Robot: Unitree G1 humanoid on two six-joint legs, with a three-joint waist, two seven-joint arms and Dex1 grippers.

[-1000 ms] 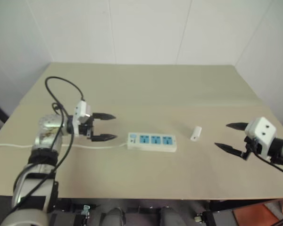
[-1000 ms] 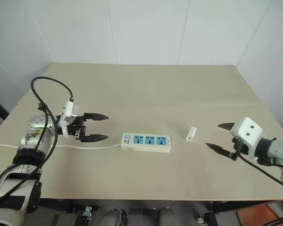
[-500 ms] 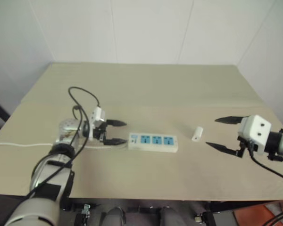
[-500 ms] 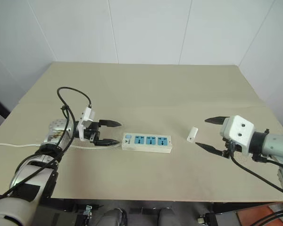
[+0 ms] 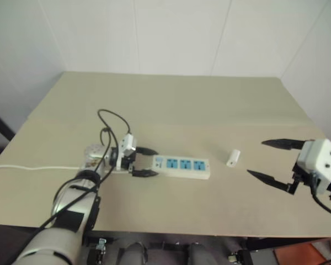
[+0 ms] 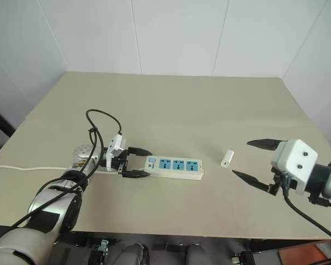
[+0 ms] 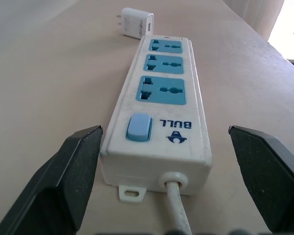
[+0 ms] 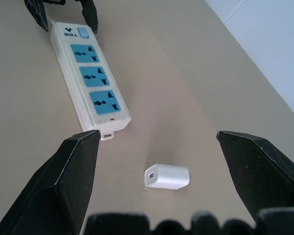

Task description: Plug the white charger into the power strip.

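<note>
Charger unplugged, lying on the surface (image 6: 171,105).
We find the white charger (image 6: 227,158) just right of the power strip (image 6: 174,165); left gripper (image 6: 142,163) fingers spread astride its switch end, right gripper (image 6: 255,162) fingers spread.

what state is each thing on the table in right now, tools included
white charger: lying on its side on the table, unplugged, apart from the strip, not held
power strip: flat on the table, all three blue sockets empty, cord leading off its switch end
left tool: open, fingers either side of the strip's switch end, not closed on it
right tool: open, empty, hanging short of the charger
</note>
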